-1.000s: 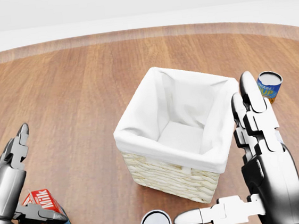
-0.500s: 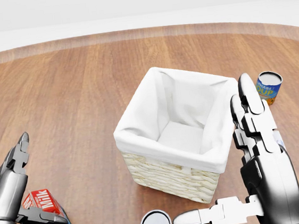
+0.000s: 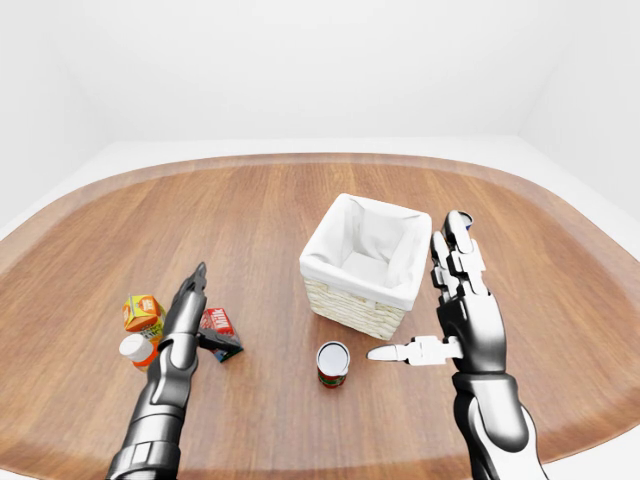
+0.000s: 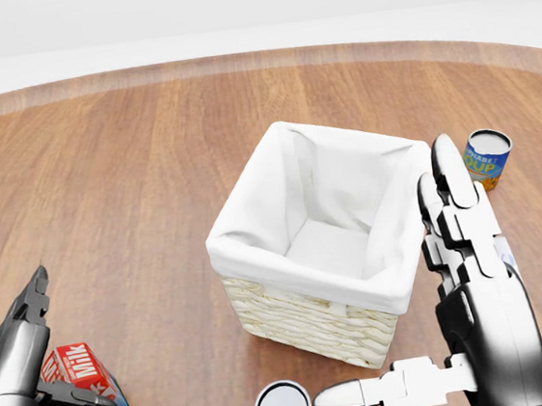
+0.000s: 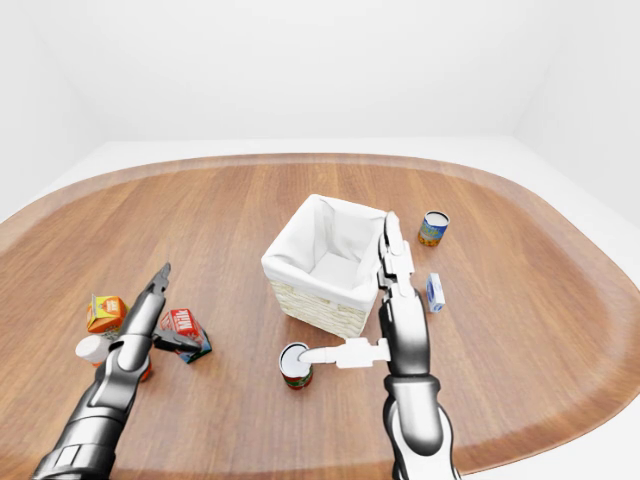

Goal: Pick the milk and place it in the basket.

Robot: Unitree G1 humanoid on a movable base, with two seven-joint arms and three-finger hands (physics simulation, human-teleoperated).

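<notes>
Your left hand (image 4: pixel 16 361) hovers over the milk (image 4: pixel 84 375), fingers held together, thumb lying across the carton, gripping nothing. The milk lies on the counter (image 4: pixel 133 179), well left of the basket (image 4: pixel 319 242). Your right hand (image 4: pixel 474 288) stands open just right of the basket, empty.

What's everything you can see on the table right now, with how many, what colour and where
table: one, brown wood, fills the views
basket: one, wicker with white liner, centre
milk: one, red carton, lower left of head view
orange carton: one, left of the milk
white-lidded bottle: one, orange, below that carton
red can: one, below the basket
soup can: one, blue and yellow, right of the basket
small box: one, white and blue, right
left hand: black, open, beside the milk
right hand: black and white, open, by the basket
</notes>
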